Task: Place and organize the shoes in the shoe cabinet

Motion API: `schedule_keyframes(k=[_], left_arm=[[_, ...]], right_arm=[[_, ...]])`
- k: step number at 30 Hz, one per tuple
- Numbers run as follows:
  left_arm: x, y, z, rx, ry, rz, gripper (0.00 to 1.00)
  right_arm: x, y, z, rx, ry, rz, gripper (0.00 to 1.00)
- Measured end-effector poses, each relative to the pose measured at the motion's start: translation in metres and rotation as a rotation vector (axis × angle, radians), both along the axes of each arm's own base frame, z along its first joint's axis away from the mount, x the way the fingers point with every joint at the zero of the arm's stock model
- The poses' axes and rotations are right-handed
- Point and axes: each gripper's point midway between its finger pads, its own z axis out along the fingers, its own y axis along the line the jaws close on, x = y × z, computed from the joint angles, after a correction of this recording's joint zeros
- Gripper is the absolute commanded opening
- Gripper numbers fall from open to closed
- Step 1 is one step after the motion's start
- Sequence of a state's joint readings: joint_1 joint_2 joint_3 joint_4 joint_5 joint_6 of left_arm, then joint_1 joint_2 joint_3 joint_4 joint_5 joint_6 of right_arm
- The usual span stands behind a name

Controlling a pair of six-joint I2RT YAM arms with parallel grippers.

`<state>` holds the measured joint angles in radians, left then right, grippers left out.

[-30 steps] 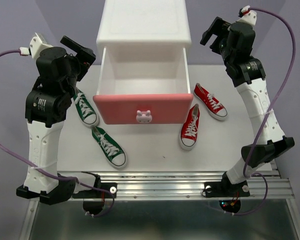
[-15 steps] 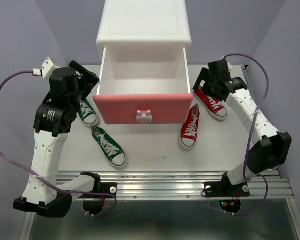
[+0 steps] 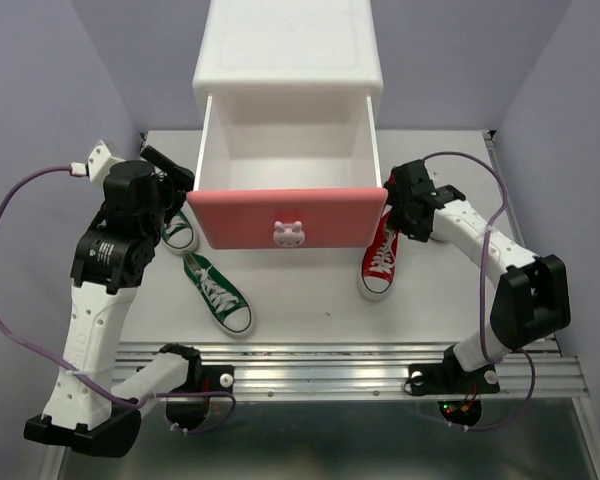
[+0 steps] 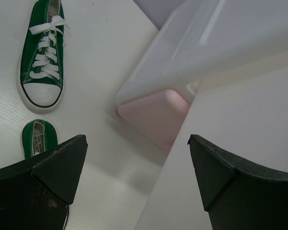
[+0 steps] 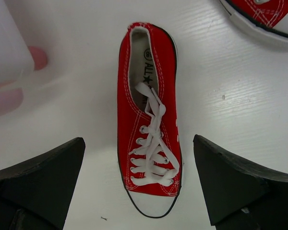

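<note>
One red shoe [image 5: 261,17] is cropped by the right wrist view's edge.

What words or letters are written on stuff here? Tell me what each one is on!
"ALL" and a star: printed on the insole of the red shoe, in the right wrist view; any further print is hidden under the laces.
A small round mark above it: too small to read.
Print on the insole of the lower green shoe: too blurred to read.
The shoe cabinet: no writing visible.

Lilac walls [image 3: 40,80] close round a white table [image 3: 310,305] — metal rail [image 3: 330,365] along its near edge.
</note>
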<state>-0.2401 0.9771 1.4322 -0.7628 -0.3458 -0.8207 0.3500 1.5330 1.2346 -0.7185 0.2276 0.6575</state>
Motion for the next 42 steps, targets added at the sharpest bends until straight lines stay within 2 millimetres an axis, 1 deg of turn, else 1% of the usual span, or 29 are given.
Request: schedule_keyframes(k=[3, 6, 11, 14, 17, 20, 22, 23, 24, 31, 37, 40, 41, 42], left_arm=[[-0.003, 0.000, -0.005, 0.001, 0.015, -0.004, 0.99], [-0.005, 0.000, -0.009, 0.000, 0.021, -0.008, 0.99], [-0.011, -0.002, -0.016, -0.007, 0.028, -0.023, 0.99], [-0.015, -0.002, -0.018, -0.013, 0.027, -0.024, 0.99], [-0.018, -0.002, -0.018, -0.019, 0.024, -0.024, 0.99], [-0.020, -0.001, -0.017, -0.024, 0.016, -0.022, 0.99], [-0.021, -0.001, -0.017, -0.025, 0.015, -0.023, 0.99], [-0.021, -0.001, -0.017, -0.025, 0.016, -0.023, 0.99], [-0.021, -0.001, -0.018, -0.025, 0.018, -0.023, 0.99], [-0.023, -0.003, -0.027, -0.029, 0.036, -0.034, 0.99], [-0.025, -0.004, -0.025, -0.037, 0.029, -0.040, 0.99], [-0.027, -0.004, -0.024, -0.039, 0.023, -0.040, 0.99], [-0.027, -0.004, -0.023, -0.040, 0.022, -0.040, 0.99], [-0.028, -0.004, -0.023, -0.042, 0.019, -0.040, 0.99]], right_arm=[[-0.005, 0.001, -0.018, 0.002, 0.031, -0.010, 1.00], [-0.002, 0.003, -0.034, 0.002, 0.058, -0.011, 1.00], [0.006, 0.010, -0.049, 0.013, 0.066, -0.002, 0.99], [0.005, 0.010, -0.057, 0.020, 0.064, -0.004, 0.95], [-0.008, 0.007, -0.074, 0.015, 0.105, -0.016, 0.91], [-0.017, 0.005, -0.085, 0.017, 0.129, -0.030, 0.81], [-0.015, 0.007, -0.086, 0.029, 0.119, -0.032, 0.78], [-0.014, 0.008, -0.086, 0.034, 0.113, -0.030, 0.75], [-0.014, 0.010, -0.086, 0.036, 0.109, -0.027, 0.74], [-0.012, 0.011, -0.086, 0.038, 0.100, -0.025, 0.74], [-0.006, 0.009, -0.082, -0.014, 0.107, -0.022, 0.75], [-0.002, 0.006, -0.077, -0.037, 0.097, -0.024, 0.75], [0.000, 0.006, -0.075, -0.041, 0.091, -0.024, 0.74], [0.002, 0.005, -0.073, -0.045, 0.083, -0.025, 0.69]])
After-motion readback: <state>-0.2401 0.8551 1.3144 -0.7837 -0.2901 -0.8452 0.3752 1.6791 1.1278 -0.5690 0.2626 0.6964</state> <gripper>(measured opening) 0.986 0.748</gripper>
